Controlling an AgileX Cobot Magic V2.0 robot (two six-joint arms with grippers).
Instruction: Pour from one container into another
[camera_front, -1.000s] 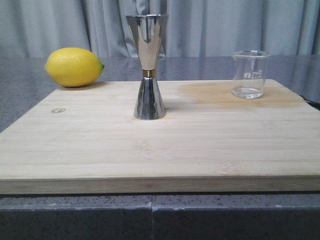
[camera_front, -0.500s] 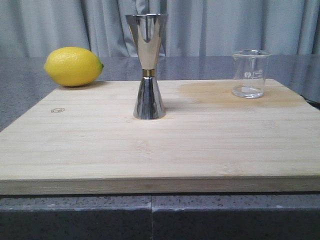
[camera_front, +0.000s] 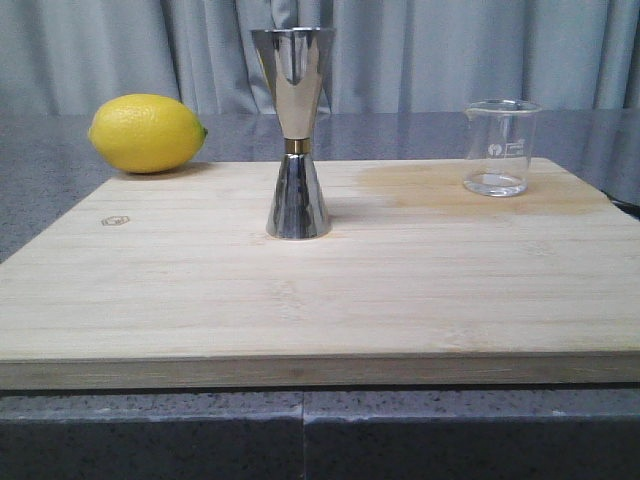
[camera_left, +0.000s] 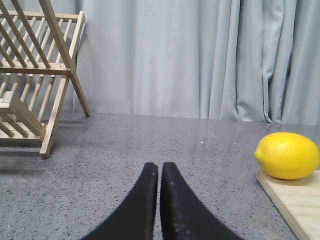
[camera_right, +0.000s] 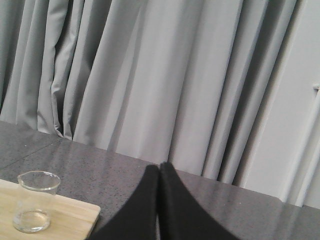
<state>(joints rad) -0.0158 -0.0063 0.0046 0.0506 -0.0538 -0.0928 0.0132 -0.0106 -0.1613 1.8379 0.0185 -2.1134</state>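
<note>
— Jaws on both arms? 
— Left gripper (camera_left: 159, 172) and right gripper (camera_right: 159, 172) are both pressed closed on nothing.
— Where are the containers?
— Steel measuring cup (camera_front: 295, 135) stands upright mid-board; glass beaker (camera_front: 499, 147) sits at the cutting board's (camera_front: 320, 300) far right corner, well apart.
— Any change from before?
— None; the lemon (camera_front: 146, 133) stays put too.

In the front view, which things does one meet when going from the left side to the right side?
lemon → jigger → glass beaker, the last two standing on the wooden board.
</note>
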